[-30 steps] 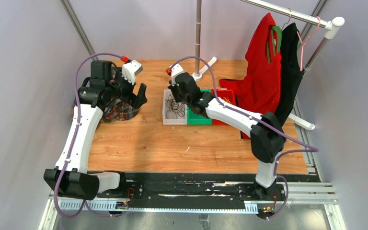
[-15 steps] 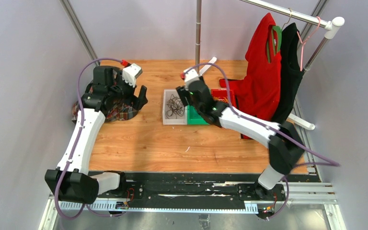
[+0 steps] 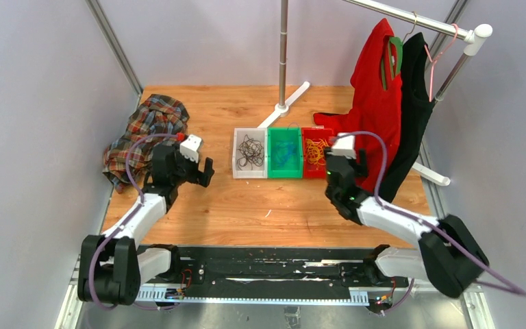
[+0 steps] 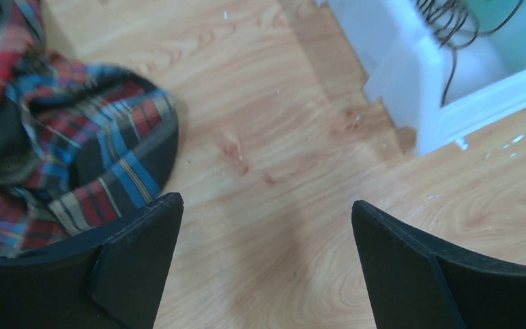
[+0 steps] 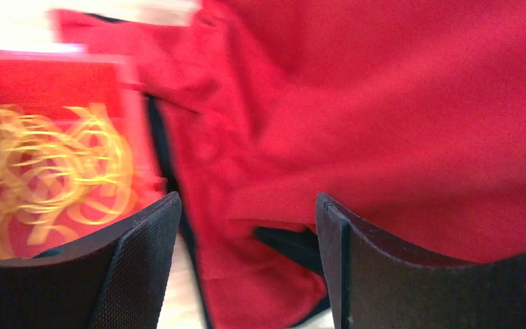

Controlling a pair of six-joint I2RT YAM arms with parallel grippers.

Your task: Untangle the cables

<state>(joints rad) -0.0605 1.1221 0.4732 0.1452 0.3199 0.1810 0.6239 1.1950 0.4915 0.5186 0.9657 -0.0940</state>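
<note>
Lying in curly loops, your cables [image 3: 250, 151] sit in three plastic bins [image 3: 284, 174].
Left gripper [image 4: 267, 205] and right gripper [image 5: 246, 205] gape wide, empty.

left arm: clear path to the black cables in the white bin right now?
Probably yes. The left end effector is open over the table, and nothing lies between it and the white bin; the black cables sit uncovered inside.

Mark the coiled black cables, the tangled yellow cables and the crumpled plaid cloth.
Black cables [image 3: 249, 151]: top external view, coil's middle.
Yellow cables [image 5: 51, 175]: right wrist view, tangle's centre.
Plaid cloth [image 4: 61, 151]: left wrist view, middle folds.
</note>
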